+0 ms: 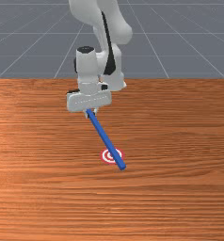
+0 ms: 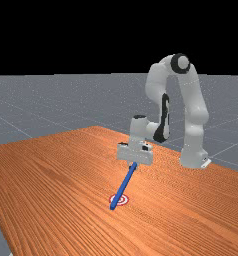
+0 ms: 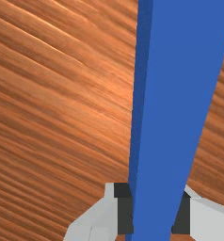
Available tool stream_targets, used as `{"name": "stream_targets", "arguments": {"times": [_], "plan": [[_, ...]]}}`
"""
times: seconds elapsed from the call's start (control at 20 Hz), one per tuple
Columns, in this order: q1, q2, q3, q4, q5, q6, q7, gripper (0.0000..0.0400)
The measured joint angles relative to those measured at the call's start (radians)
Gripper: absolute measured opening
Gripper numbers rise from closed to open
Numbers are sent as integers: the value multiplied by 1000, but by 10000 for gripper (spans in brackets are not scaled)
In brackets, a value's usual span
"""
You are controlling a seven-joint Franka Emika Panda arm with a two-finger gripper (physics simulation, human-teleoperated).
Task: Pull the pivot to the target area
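Note:
In the front view my gripper stands at the upper end of a long blue bar, and the far view puts my gripper at the same end of the bar. The wrist view has the gripper with a dark pad against each side of the bar, shut on it. There the bar looks wider away from the fingers. The bar's other part crosses over the red-and-white ringed target, its free end just past the rings. How high it is over them I cannot tell.
The wooden table stretches out around the bar and the target. Behind the hand, the arm rises from its base at the table's far side in the front view.

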Motion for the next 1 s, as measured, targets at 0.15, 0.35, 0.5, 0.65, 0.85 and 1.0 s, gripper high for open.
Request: {"name": "stream_targets", "arguments": {"times": [0.15,0.35,0.5,0.65,0.85,1.0], "plan": [[-30,-30,21,-43,19,-2,3,95],[19,71,33,159,45,-207,-1,96],[67,111,-5,208,10,-123,28,96],[239,214,-201,245,-74,31,106,96],[313,283,-300,288,-111,92,141,216],[340,285,-346,297,-116,133,144,367]]}}
